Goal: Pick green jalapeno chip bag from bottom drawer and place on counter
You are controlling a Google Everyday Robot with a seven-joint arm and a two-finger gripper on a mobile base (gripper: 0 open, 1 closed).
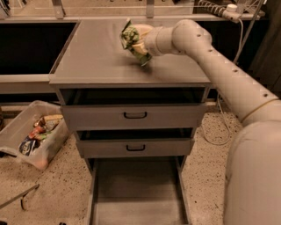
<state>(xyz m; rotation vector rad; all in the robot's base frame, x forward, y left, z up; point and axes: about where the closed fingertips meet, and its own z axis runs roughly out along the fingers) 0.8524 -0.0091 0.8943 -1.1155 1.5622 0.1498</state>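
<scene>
The green jalapeno chip bag point(131, 37) is crumpled in my gripper point(139, 44), which is shut on it over the middle of the counter point(96, 57). The bag's lower end hangs just above or touches the counter surface; I cannot tell which. My pale arm reaches in from the right. The bottom drawer point(136, 193) is pulled out at the foot of the cabinet and its grey floor is bare.
Two shallower drawers with black handles point(135, 115) stand partly open above the bottom drawer. A clear plastic bin point(33, 134) with snack packets sits on the floor at the left. A power strip and cables point(228, 9) lie at the back right.
</scene>
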